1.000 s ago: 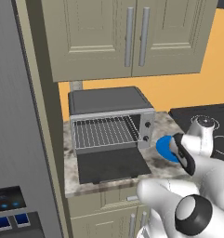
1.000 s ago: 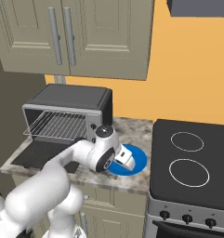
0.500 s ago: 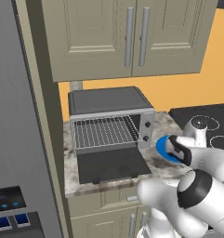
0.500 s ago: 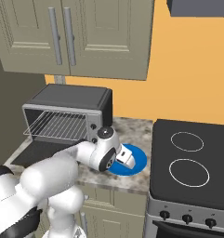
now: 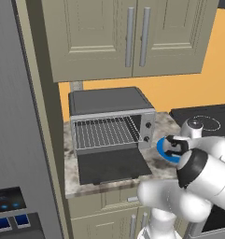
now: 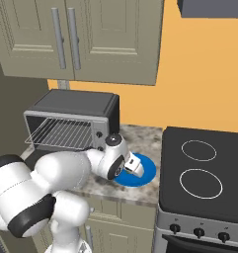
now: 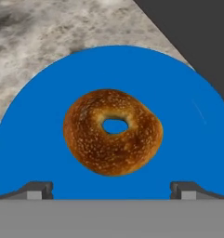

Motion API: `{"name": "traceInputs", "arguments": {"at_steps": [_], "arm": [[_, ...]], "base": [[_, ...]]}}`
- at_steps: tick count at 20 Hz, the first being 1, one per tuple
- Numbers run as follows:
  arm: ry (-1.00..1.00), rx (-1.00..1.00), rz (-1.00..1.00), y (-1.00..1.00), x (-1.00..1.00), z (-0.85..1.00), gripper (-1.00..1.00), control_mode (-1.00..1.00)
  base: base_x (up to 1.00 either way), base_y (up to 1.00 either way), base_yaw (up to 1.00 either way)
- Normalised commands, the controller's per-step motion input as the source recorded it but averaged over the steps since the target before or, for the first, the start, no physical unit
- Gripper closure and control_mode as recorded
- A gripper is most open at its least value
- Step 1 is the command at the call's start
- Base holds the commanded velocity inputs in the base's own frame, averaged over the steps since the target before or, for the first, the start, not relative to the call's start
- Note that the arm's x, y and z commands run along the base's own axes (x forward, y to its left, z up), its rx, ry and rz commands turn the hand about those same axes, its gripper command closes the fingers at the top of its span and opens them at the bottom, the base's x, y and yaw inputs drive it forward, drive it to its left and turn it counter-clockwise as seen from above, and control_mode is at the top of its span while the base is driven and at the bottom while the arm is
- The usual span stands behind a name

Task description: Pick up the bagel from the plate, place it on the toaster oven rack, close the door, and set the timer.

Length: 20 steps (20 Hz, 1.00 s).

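About as high now as a second ago, the gripper (image 7: 111, 189) hangs right over the plate (image 7: 187, 139), jaws spread wide and empty. Between the fingertips (image 7: 36, 189) lies the bagel (image 7: 112, 137), a golden-brown seeded ring, flat at the plate's middle with blue showing all round. Beside it, the toaster oven (image 5: 109, 121) has its door (image 5: 111, 165) folded down and its rack (image 5: 104, 132) bare.

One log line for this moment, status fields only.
phase: pre-grasp | pincer: open, above bagel | bagel: on plate | door: open | rack: bare
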Motion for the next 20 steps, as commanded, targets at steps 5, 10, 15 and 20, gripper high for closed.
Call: {"name": "traceInputs", "arguments": {"at_steps": [5, 10, 15, 20], "arm": [[0.00, 0.00, 0.00, 0.00, 0.13, -0.16, -1.00, -1.00], [0.00, 0.00, 0.00, -0.02, 0.08, -0.20, -1.00, -1.00], [0.00, 0.00, 0.00, -0.14, 0.04, -0.14, -1.00, -1.00], [0.00, 0.00, 0.00, -0.14, 0.03, -0.10, -1.00, -1.00]], "base": [[0.00, 0.00, 0.00], [0.00, 0.00, 0.00], [0.00, 0.00, 0.00], [0.00, 0.00, 0.00]]}}
